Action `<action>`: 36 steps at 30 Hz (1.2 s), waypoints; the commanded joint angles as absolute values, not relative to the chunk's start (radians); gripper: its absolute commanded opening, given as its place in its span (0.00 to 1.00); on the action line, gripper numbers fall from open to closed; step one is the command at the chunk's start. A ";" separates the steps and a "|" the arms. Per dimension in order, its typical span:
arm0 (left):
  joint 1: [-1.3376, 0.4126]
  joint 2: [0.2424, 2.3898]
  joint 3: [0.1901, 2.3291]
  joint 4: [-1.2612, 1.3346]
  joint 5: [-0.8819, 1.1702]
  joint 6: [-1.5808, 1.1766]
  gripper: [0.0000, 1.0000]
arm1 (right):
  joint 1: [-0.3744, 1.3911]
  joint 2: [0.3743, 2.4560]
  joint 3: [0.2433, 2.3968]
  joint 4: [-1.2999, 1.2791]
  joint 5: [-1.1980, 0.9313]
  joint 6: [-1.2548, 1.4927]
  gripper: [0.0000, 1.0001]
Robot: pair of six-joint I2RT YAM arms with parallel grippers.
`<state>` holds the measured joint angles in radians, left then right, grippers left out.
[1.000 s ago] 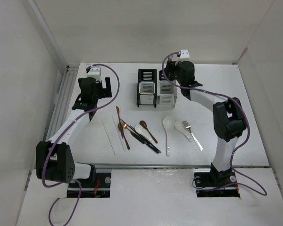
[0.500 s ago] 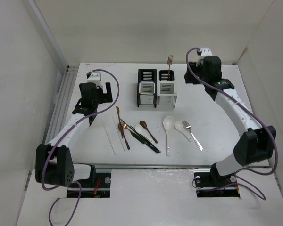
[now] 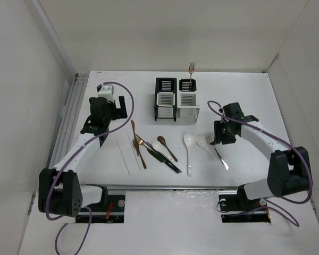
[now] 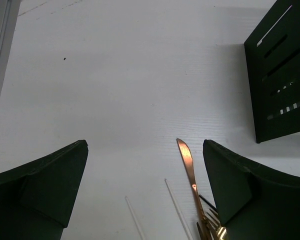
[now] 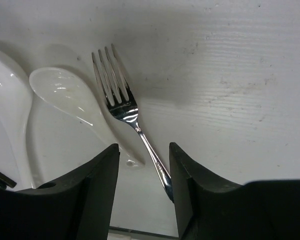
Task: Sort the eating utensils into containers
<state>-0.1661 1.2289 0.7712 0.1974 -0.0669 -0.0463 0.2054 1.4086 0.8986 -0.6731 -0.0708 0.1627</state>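
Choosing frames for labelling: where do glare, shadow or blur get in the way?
Right wrist: silver fork sharp, bright glint at its neck, soft shadow beside it; fingers near-black, little detail. Left wrist: copper knife carries a small highlight. Top external: even light, faint shadows beside the white spoons.

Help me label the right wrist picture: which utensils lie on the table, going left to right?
large white soup spoon → smaller white soup spoon → silver fork
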 commanded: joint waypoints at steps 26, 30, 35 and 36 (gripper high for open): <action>-0.163 1.131 0.704 0.241 -0.137 -0.072 0.99 | 0.342 1.574 0.914 -0.594 0.126 0.298 0.40; -0.163 1.131 0.704 0.241 -0.137 -0.072 0.99 | 0.353 1.551 0.914 -0.603 0.124 0.288 0.37; -0.163 1.131 0.695 0.250 -0.137 -0.072 0.99 | 0.425 1.552 0.948 -0.594 0.114 0.258 0.35; -0.163 1.131 0.695 0.250 -0.137 -0.072 0.99 | 0.425 1.569 0.948 -0.594 0.101 0.258 0.35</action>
<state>-0.1661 1.1629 0.7017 0.2092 -0.1268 -0.0612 0.3977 1.5581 0.9096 -0.6025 0.1020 0.2684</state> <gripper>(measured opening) 0.989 0.357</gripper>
